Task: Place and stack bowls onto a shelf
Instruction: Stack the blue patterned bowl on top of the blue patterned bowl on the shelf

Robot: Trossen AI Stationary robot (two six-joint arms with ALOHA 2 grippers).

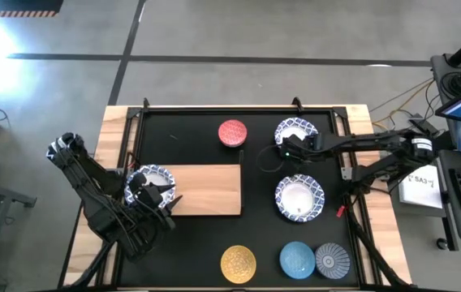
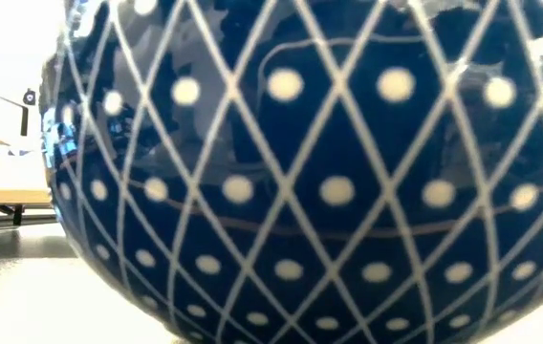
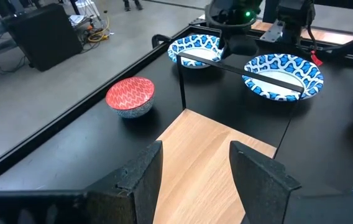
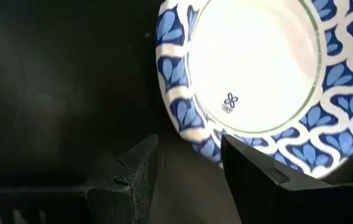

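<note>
The right claw hangs with its fingers apart just at the rim of a large white bowl with a blue patterned rim, the one at the far right of the table; it grips nothing. A second large patterned bowl sits nearer the front, just below the right arm. The left claw is also open and empty, over the left end of the light-wood shelf, where a large patterned bowl rests at the shelf's left edge beneath the arm. A small red bowl stands on the black table beyond the shelf. Along the front edge sit a yellow bowl, a light blue bowl and a grey-blue bowl, the last two touching or nearly so. The low view is filled by a dark blue bowl wall with white lattice and dots.
</note>
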